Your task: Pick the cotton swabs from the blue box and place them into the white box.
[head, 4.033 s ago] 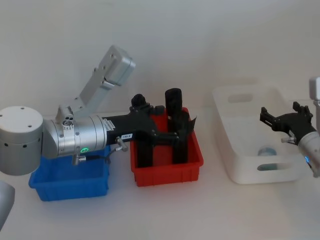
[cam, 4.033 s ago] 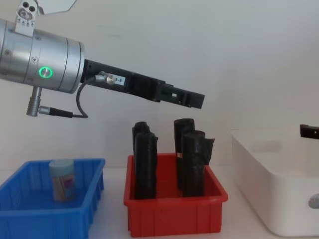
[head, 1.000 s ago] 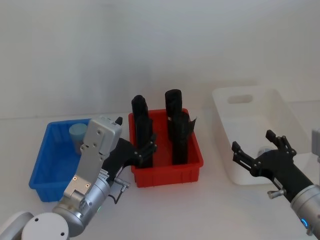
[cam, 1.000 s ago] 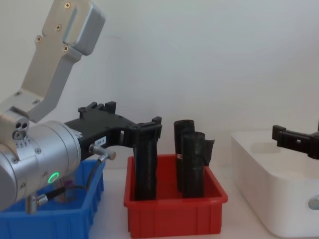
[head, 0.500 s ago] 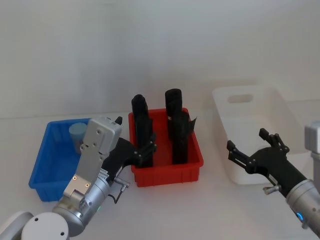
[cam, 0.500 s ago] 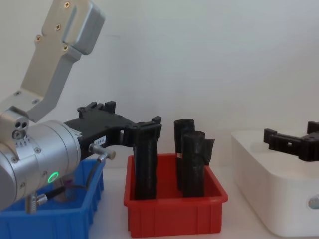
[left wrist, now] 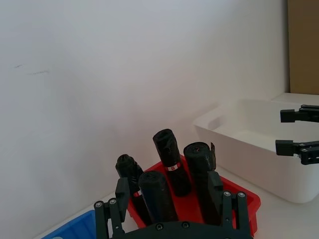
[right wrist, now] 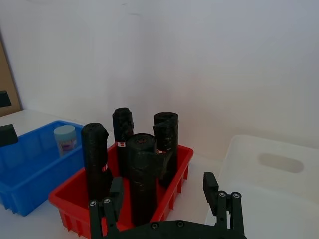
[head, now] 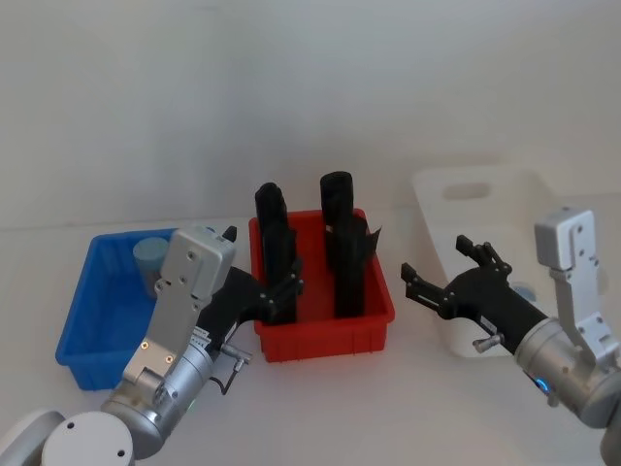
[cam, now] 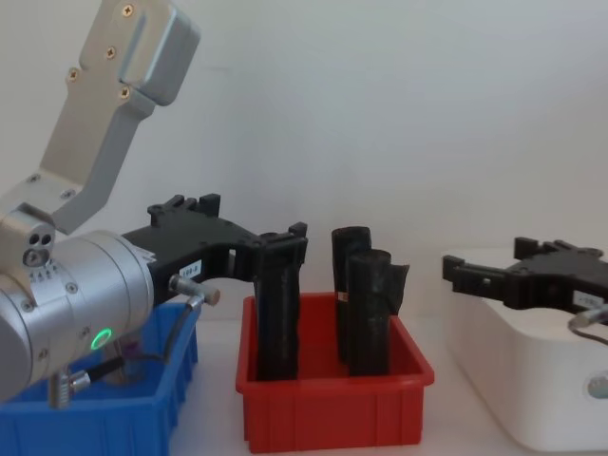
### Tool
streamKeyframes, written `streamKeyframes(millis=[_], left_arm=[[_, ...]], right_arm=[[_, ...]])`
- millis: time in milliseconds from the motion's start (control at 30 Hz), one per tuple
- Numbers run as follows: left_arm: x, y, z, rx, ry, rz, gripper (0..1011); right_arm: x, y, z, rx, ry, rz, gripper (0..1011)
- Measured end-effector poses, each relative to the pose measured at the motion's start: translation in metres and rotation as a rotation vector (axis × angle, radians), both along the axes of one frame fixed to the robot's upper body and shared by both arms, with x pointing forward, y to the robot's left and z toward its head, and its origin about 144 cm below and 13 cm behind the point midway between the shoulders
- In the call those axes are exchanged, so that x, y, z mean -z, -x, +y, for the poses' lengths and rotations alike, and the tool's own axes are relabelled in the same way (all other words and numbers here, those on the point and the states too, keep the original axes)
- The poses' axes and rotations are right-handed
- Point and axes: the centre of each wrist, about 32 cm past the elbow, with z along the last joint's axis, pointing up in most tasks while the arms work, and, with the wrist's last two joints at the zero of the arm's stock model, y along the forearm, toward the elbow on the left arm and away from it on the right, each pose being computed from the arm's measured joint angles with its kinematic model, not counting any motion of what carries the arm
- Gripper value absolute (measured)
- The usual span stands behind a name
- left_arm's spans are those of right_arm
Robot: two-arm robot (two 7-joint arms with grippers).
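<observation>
Standing upright, cap up, one jar of cotton swabs (head: 150, 258) is seen in the blue box (head: 87, 345) | four black rolls (head: 340, 254) are counted in the red box (head: 325, 335) | left end effector (head: 283, 291) spread, empty, beside the rolls | right end effector (head: 434, 277) spread, empty, between red box and white box (head: 485, 194)

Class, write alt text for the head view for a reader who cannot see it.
Both grippers, left and right, hang open and empty around a red bin of black rolls. One cotton swab jar stands in the blue box; the white box is rightmost.
</observation>
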Motion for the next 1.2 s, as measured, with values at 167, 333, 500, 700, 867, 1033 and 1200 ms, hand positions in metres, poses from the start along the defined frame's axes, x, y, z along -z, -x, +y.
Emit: streamKeyframes(millis=[167, 333, 500, 700, 867, 1033, 1200], left_arm=[[0.0, 0.0, 0.0, 0.0, 0.0, 0.0, 1003], [0.0, 0.0, 0.0, 0.0, 0.0, 0.0, 1002], [0.0, 0.0, 0.0, 0.0, 0.0, 0.0, 1003], [0.0, 0.0, 0.0, 0.0, 0.0, 0.0, 1003], [0.0, 0.0, 0.0, 0.0, 0.0, 0.0, 1003], [0.0, 0.0, 0.0, 0.0, 0.0, 0.0, 1003], [0.0, 0.0, 0.0, 0.0, 0.0, 0.0, 1003]], right_arm=[[0.002, -0.021, 0.005, -0.043, 0.009, -0.003, 1002], [0.004, -0.047, 0.014, -0.089, 0.012, 0.002, 1002], [0.006, -0.067, 0.022, -0.125, 0.014, 0.008, 1002], [0.009, -0.09, 0.034, -0.166, 0.018, 0.015, 1002], [0.011, -0.104, 0.041, -0.187, 0.023, 0.021, 1002], [0.013, -0.117, 0.05, -0.207, 0.034, 0.03, 970], [0.015, -0.126, 0.057, -0.218, 0.047, 0.045, 817]])
